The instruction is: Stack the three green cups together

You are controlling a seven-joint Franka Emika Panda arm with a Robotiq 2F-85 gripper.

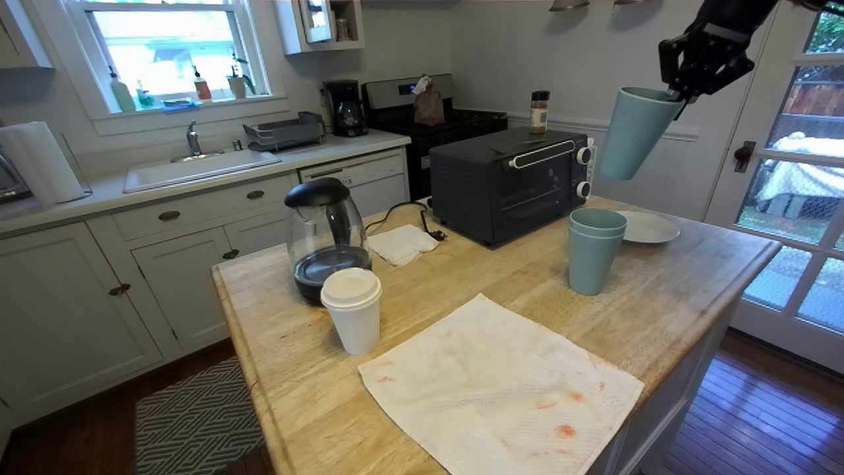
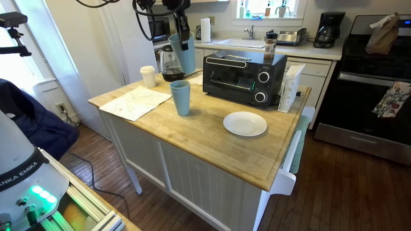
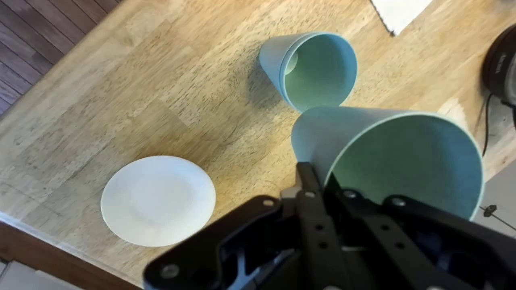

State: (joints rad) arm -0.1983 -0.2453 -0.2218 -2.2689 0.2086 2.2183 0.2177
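Note:
Two pale green cups stand upright on the wooden island, one nested in the other. The inner cup shows only a thin rim band above the outer cup. The nested pair also shows in an exterior view and in the wrist view. My gripper is shut on the rim of the third green cup, one finger inside and one outside, as the wrist view shows. This cup is tilted and hangs in the air, higher than the pair and apart from it, in both exterior views.
A black toaster oven with a spice jar on top stands beside the pair. A white plate lies near it. A white lidded cup, a glass kettle and a spread paper towel are also on the island.

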